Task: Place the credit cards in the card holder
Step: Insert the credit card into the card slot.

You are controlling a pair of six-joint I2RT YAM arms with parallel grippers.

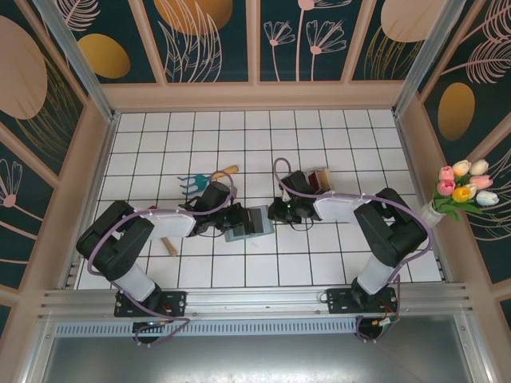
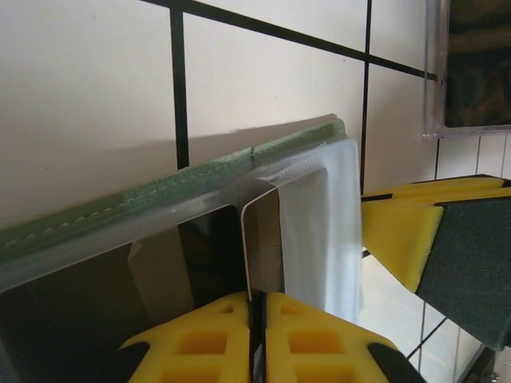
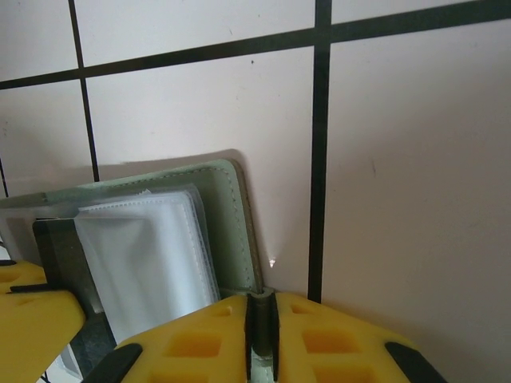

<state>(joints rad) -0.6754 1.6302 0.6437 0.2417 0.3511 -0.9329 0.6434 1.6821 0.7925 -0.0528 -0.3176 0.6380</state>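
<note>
The grey-green card holder (image 1: pixel 249 223) lies open on the tiles between both grippers. In the left wrist view its green stitched edge (image 2: pixel 200 179) and clear sleeves (image 2: pixel 327 223) show. My left gripper (image 2: pixel 257 299) is shut on a thin dark credit card (image 2: pixel 267 239) standing edge-on, its far end at the sleeves. My right gripper (image 3: pixel 261 299) is shut on the rim of the card holder's cover (image 3: pixel 231 231), beside the white sleeves (image 3: pixel 148 255). A striped bundle of cards (image 1: pixel 320 179) sits behind the right arm.
A teal tool (image 1: pixel 192 185) with a wooden handle (image 1: pixel 227 170) lies behind the left arm, and a wooden stick (image 1: pixel 168 245) lies near its elbow. A clear plastic case (image 2: pixel 471 72) is close by. Tulips (image 1: pixel 463 187) stand at the right wall.
</note>
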